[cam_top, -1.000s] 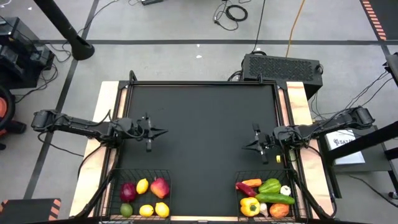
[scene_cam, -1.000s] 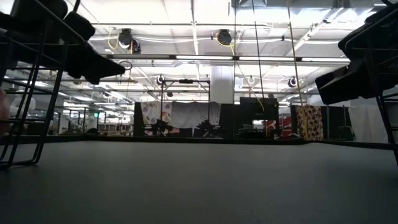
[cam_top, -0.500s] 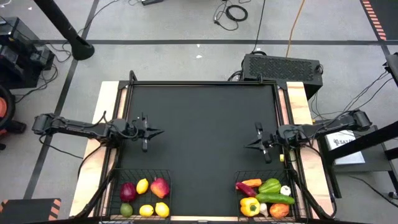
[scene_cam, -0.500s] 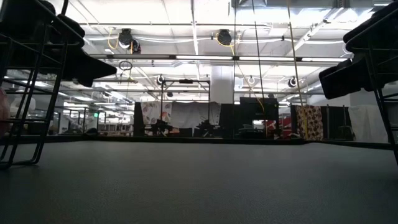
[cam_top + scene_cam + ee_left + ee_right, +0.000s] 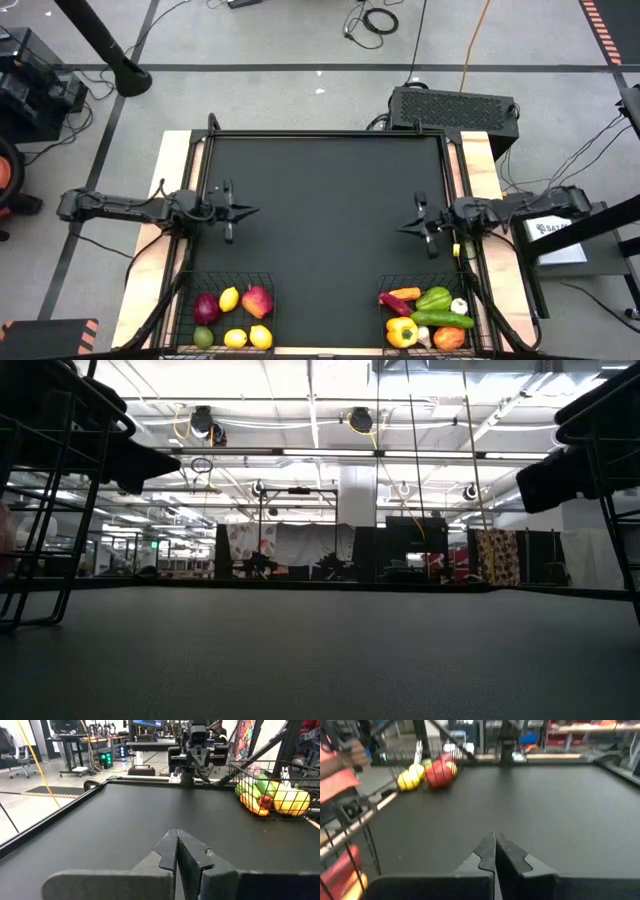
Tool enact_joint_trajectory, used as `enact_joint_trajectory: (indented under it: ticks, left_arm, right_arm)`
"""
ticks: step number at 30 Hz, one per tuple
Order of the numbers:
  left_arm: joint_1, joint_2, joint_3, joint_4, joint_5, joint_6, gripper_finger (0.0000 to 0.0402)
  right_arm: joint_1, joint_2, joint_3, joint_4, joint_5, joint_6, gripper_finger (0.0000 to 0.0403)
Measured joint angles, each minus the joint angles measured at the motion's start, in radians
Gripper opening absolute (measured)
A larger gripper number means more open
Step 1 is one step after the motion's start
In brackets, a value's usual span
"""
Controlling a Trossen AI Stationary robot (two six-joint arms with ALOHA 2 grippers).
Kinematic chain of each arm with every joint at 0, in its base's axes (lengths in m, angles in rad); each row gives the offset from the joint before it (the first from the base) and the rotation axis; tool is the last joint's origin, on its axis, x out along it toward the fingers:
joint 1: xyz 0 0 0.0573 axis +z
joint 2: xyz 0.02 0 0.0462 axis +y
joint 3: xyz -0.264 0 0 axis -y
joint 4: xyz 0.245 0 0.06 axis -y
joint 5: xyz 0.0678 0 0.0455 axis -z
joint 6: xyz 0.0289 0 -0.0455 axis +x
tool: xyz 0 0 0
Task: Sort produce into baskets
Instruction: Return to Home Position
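Note:
Two black wire baskets stand at the table's near edge. The left basket [image 5: 232, 318] holds a red apple [image 5: 257, 301], yellow lemons [image 5: 229, 298], a purple onion [image 5: 206, 308] and a green lime [image 5: 203, 337]. The right basket [image 5: 431, 318] holds a green pepper [image 5: 434, 298], a yellow pepper [image 5: 401, 331], a cucumber [image 5: 441, 319], a red chili [image 5: 393, 303] and white garlic [image 5: 459, 306]. My left gripper [image 5: 255, 211] is shut and empty at the table's left side, above the mat. My right gripper [image 5: 400, 228] is shut and empty at the right side.
The black mat [image 5: 325, 215] lies bare between the two arms. A black grilled box [image 5: 455, 105] stands behind the far right corner. In the right wrist view a person's hand and orange sleeve [image 5: 342, 765] show beyond the table's edge near the left basket.
Both arms have drawn back from the middle: my left gripper toward the table's left edge, my right gripper toward the right edge. Both stay shut and empty.

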Motion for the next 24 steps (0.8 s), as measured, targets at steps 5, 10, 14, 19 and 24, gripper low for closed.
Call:
enact_joint_trajectory:
  ticks: [5, 10, 14, 19, 24]
  left_arm:
    - [0.0, -0.074, 0.0, -0.067, 0.0, 0.001, 0.0013]
    - [0.0, -0.141, 0.0, -0.135, 0.0, 0.002, 0.0013]
    - [0.0, -0.19, 0.0, -0.178, -0.016, 0.002, 0.0013]
    - [0.0, -0.248, -0.001, -0.226, -0.047, 0.001, 0.0013]
    - [0.0, -0.283, -0.001, -0.234, -0.013, 0.007, 0.0013]
  right_arm:
    - [-0.008, -0.088, 0.0, -0.014, -0.006, -0.014, 0.0]
    - [-0.022, -0.181, 0.0, -0.056, 0.0, -0.024, 0.0]
    - [-0.024, -0.262, 0.001, -0.057, 0.002, -0.054, 0.0]
    - [-0.024, -0.259, 0.001, -0.057, 0.016, -0.064, 0.0]
    - [-0.024, -0.259, 0.001, -0.05, 0.06, -0.063, 0.0]
